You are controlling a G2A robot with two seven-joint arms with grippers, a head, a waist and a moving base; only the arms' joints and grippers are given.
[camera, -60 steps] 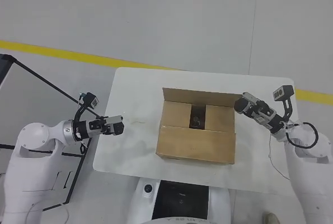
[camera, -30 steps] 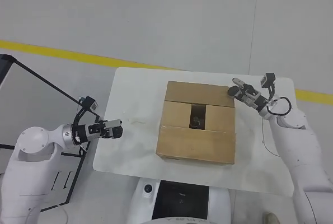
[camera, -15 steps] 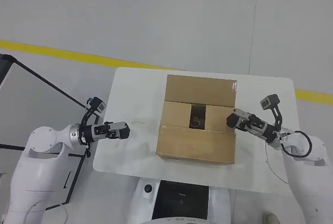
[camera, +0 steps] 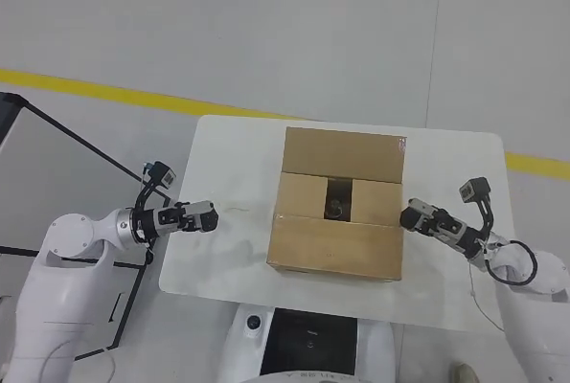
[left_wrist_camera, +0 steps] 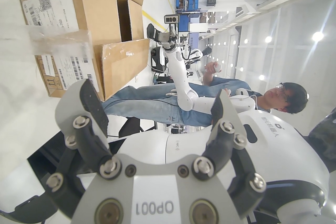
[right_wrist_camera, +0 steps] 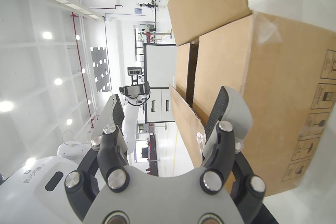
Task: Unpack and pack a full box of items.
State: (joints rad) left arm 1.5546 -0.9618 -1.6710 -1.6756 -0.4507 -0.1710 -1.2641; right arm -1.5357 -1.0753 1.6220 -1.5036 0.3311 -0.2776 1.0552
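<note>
Counter [camera: 237, 153], white with rounded corners, carries a cardboard box [left_wrist_camera: 89, 9] at its middle. The far flap [camera: 344, 153] lies folded out flat toward 12 o'clock, and the near flap [camera: 334, 247] is folded in over the box's near half. Two inner flaps [camera: 302, 196] lie nearly shut, with a slot between them. The left gripper [camera: 208, 216] hangs at 9 o'clock of the box, well apart from it, its fingers [left_wrist_camera: 92, 104] released and empty. The right gripper [camera: 406, 216] sits at 3 o'clock, just beside the box's side wall, its fingers [right_wrist_camera: 221, 107] likewise spread wide, holding nothing. A small dark item [camera: 336, 207], too dim to name, shows inside through the slot.
</note>
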